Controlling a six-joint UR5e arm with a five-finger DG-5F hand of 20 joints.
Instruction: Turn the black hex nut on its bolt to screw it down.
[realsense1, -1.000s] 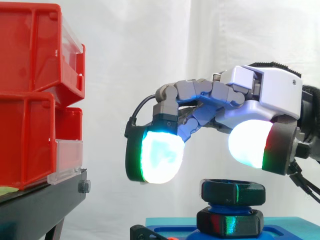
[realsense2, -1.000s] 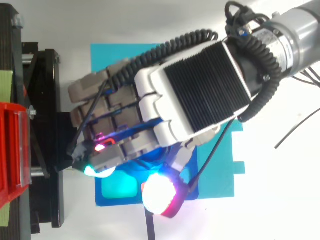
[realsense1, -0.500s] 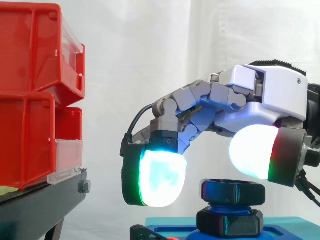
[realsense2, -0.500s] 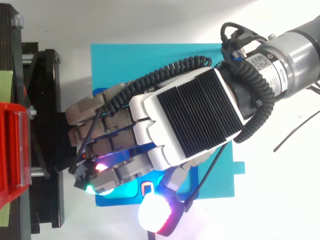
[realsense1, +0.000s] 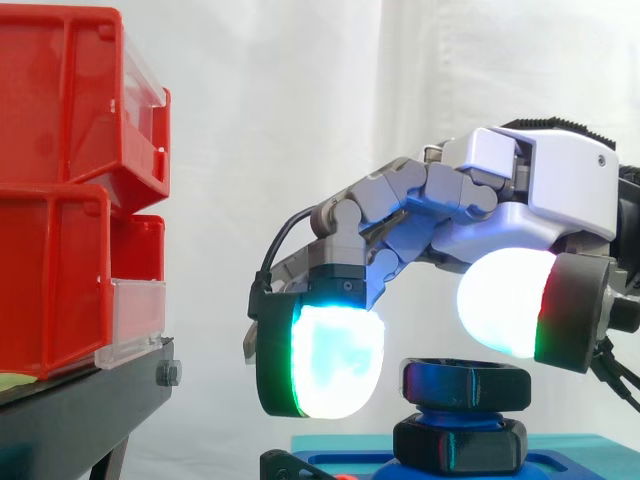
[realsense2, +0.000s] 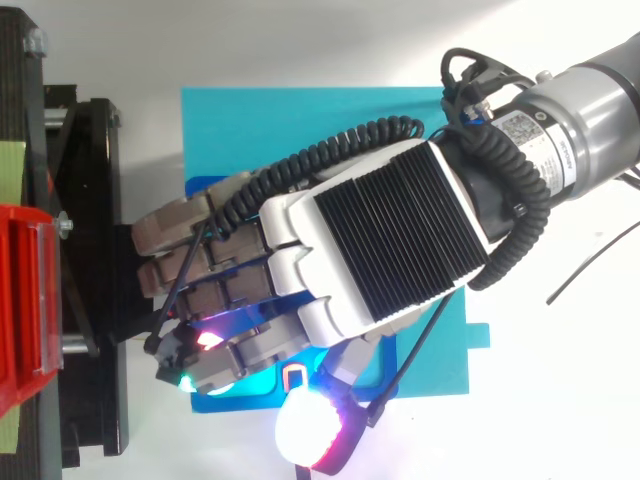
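Robot hand (realsense1: 540, 190) hovers palm-down over the black hex nut (realsense1: 465, 385). Its fingers arch downward and the glowing pads (realsense1: 335, 360) stand apart, one on each side of the nut, and touch nothing. The nut sits high on a blue bolt (realsense1: 455, 412), above a second black hex piece (realsense1: 460, 445) on the cyan plate (realsense2: 300, 130). The step looks like the approach before gripping. The next move probably needs a small descent, then closing on the nut's flats. Farther left are the red bins (realsense1: 60, 200).
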